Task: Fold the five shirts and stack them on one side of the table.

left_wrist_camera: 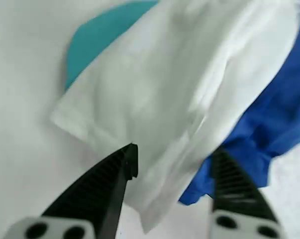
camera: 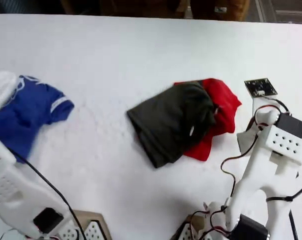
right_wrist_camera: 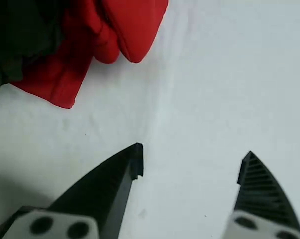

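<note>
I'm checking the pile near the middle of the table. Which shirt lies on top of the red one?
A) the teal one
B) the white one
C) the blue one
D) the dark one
D: in the high view the dark shirt lies across the red shirt, covering much of it, while the blue shirt lies apart from them.

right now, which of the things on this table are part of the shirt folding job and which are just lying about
Part of the job: blue shirt, white shirt, teal shirt showing from under the white one, dark shirt, red shirt partly under the dark one.
Just lying about: nothing.
</note>
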